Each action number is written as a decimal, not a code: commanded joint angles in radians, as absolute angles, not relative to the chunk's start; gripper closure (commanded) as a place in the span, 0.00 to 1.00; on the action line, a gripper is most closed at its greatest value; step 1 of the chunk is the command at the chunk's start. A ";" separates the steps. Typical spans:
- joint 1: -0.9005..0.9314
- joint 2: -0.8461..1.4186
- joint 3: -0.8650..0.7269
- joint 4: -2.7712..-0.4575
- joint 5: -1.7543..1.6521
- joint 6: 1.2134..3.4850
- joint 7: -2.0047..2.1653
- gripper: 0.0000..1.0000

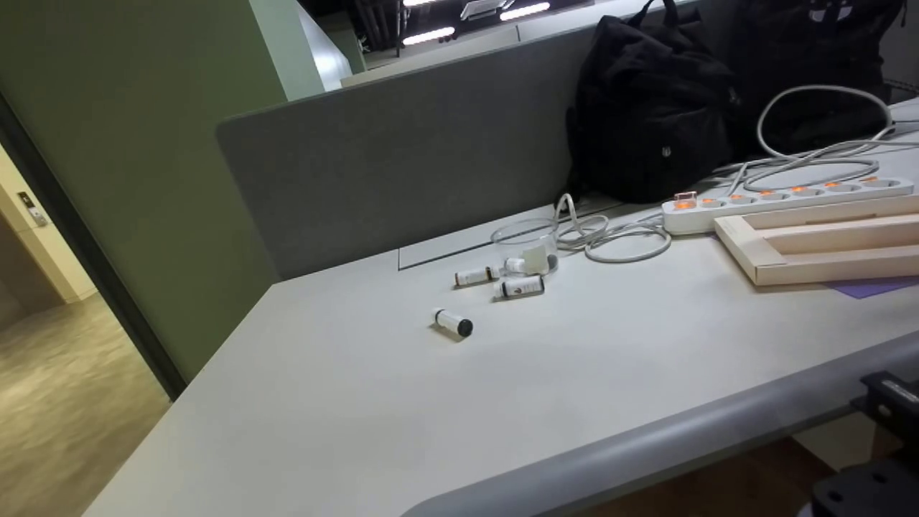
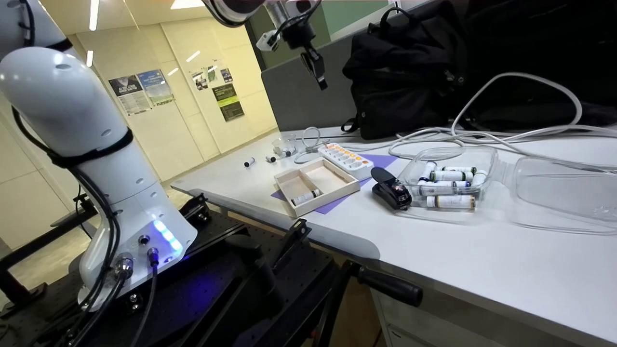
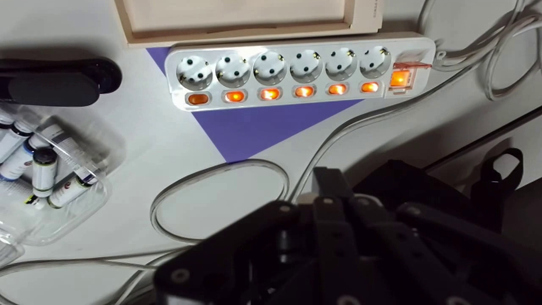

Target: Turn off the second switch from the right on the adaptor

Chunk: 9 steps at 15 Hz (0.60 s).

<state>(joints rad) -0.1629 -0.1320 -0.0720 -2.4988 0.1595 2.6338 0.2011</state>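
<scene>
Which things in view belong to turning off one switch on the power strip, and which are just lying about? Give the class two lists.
For the job: power strip, its orange switches, end effector.

Just lying about: wooden tray, purple sheet, small bottles, clear cup, clear box, black backpack.
</scene>
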 commanded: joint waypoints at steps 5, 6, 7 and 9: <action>-0.152 -0.112 -0.090 -2.484 0.159 2.617 0.202 1.00; -0.154 -0.084 -0.096 -2.478 0.172 2.645 0.204 1.00; -0.154 -0.061 -0.105 -2.470 0.192 2.654 0.193 1.00; -0.156 -0.002 -0.118 -2.457 0.215 2.692 0.175 1.00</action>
